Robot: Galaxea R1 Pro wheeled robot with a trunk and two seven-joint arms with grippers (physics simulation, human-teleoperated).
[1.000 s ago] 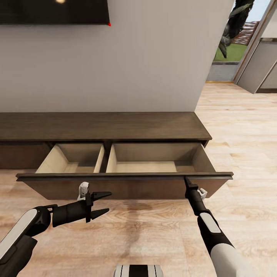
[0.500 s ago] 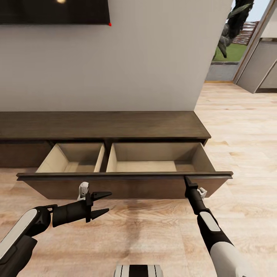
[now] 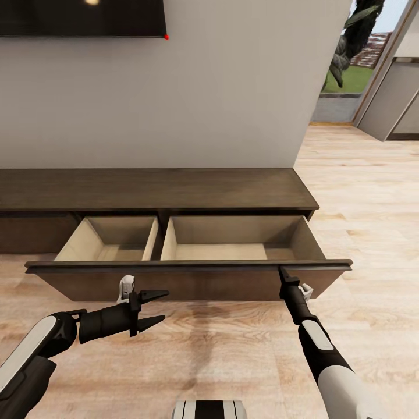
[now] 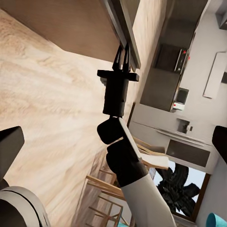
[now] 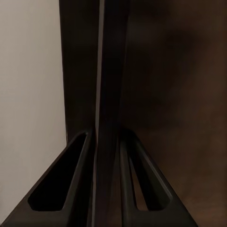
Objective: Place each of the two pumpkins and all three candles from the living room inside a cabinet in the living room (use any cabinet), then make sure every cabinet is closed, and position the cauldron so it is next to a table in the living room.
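The long, low dark-brown cabinet (image 3: 157, 189) stands against the wall with its wide drawer pulled out, and the two pale compartments (image 3: 233, 244) hold nothing. My right gripper (image 3: 283, 272) is shut on the top edge of the drawer front (image 3: 186, 282). In the right wrist view its fingers (image 5: 80, 156) pinch that dark edge (image 5: 111, 71). The left wrist view shows the same grip (image 4: 122, 52). My left gripper (image 3: 166, 304) hangs open just before the drawer front, holding nothing. The pumpkins, candles and cauldron are out of view.
A dark screen (image 3: 81, 17) hangs on the wall above the cabinet. Light wood floor (image 3: 361, 192) runs right toward a glass opening with a plant (image 3: 349, 46) and grey cupboards (image 3: 396, 99). Wooden chairs (image 4: 109, 189) appear in the left wrist view.
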